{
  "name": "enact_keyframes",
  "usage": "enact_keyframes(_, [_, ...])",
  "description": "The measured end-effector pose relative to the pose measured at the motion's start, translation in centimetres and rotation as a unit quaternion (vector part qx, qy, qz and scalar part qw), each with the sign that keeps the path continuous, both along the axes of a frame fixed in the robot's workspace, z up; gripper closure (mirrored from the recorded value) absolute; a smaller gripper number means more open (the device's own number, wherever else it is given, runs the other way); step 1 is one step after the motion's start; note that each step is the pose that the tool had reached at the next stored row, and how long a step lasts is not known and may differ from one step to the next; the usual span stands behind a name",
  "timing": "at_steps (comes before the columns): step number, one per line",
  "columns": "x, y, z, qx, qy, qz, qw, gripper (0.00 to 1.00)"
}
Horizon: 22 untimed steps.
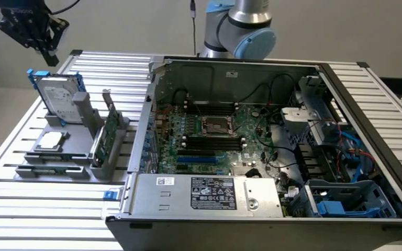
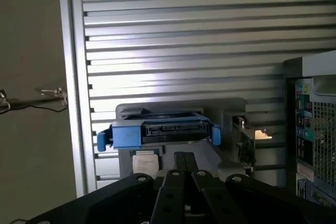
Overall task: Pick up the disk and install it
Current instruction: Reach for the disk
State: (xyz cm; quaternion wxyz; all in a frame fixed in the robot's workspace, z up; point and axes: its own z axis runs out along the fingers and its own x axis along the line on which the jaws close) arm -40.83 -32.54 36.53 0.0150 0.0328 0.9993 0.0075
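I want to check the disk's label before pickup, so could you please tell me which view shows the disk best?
The exterior view: the disk stands upright in its grey holder, with its labelled face and blue carrier visible. In the wrist view the disk appears edge-on, presenting the blue carrier end and connector.

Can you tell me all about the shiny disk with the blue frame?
The disk is a flat silver metal rectangle with a white label, framed by a blue plastic carrier. It stands upright on edge in a grey holder on the slatted table, at the exterior view's left of the open computer case. Only the holder touches it; the gripper hangs above it, apart.
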Motion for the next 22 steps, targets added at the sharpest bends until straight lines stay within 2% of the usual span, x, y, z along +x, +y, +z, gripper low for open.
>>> enact_keyframes(5, [-1.0,0.26,-0.29,-0.0055,0.0000,0.009,0.9999,0.89])
enact_keyframes(13, [-2.6,0.75,-0.78,-0.0071,-0.0001,0.023,0.9997,0.89])
enact_keyframes(19, [-3.7,1.52,-0.92,-0.0092,0.0000,0.030,0.9995,0.89])
enact_keyframes(22, [-3.9,2.14,-0.94,-0.0104,0.0001,0.032,0.9994,0.89])
